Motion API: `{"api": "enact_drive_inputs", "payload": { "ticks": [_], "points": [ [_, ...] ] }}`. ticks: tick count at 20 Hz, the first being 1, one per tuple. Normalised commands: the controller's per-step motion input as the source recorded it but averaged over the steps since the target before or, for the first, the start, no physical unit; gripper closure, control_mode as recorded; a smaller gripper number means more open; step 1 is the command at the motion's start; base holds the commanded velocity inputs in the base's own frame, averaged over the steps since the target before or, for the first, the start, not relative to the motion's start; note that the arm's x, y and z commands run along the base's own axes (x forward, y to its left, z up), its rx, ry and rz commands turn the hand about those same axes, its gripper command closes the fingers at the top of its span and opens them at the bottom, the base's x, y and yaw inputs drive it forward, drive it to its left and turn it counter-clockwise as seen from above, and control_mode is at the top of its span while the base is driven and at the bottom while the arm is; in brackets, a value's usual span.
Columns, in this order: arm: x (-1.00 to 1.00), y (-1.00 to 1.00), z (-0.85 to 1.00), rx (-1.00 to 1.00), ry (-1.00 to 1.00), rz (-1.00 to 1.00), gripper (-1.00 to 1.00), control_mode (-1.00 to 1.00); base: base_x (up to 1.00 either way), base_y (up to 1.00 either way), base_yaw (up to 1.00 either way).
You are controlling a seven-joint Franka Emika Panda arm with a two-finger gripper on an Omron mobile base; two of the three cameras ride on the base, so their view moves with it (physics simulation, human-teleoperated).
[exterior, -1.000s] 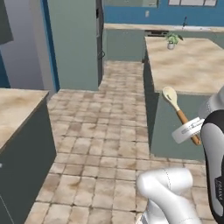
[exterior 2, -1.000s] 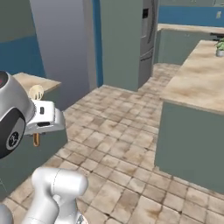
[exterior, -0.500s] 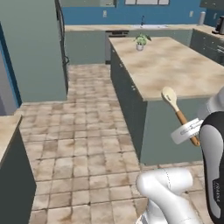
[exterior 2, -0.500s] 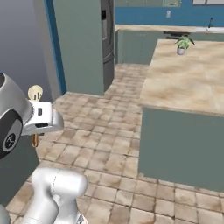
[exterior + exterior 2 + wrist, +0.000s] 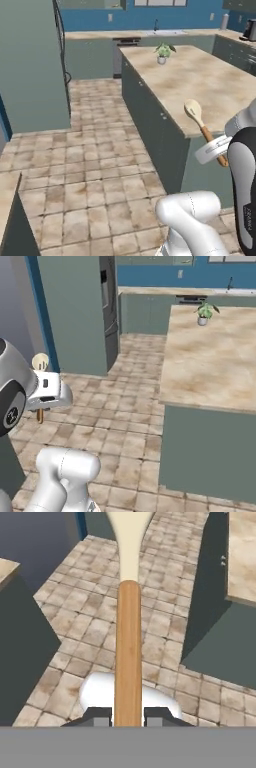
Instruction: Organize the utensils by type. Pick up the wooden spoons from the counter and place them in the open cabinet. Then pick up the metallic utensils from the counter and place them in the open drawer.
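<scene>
My jaws are closed narrowly on the orange-brown handle of a wooden spoon, one dark fingertip pressed against each side near its lower end, so the handle runs straight out between them and the pale cream bowl points away from my hand. In the left base view the wooden spoon slants up and to the left from my gripper, its bowl showing against the edge of the island worktop; it is carried in the air, not lying on that surface. In the right base view its bowl rises above my wrist, over the tiled floor. A small potted plant stands far down the island.
</scene>
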Motion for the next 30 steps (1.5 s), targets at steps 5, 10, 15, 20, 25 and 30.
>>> {"api": "enact_drive_inputs", "payload": {
  "ticks": [5,10,15,20,25,30],
  "points": [
    [0.00,0.00,0.00,0.00,0.00,0.00,1.00,1.00,1.00,0.43,-0.14],
    [0.00,0.00,0.00,0.00,0.00,0.00,1.00,1.00,1.00,0.09,-0.20],
    [0.00,0.00,0.00,0.00,0.00,0.00,1.00,1.00,1.00,0.19,-0.19],
    [0.00,0.00,0.00,0.00,0.00,0.00,1.00,1.00,1.00,0.42,-0.14],
    [0.00,0.00,0.00,0.00,0.00,0.00,1.00,1.00,1.00,0.43,-0.15],
    [0.00,0.00,0.00,0.00,0.00,0.00,1.00,1.00,1.00,0.46,-0.15]
  ]
}}
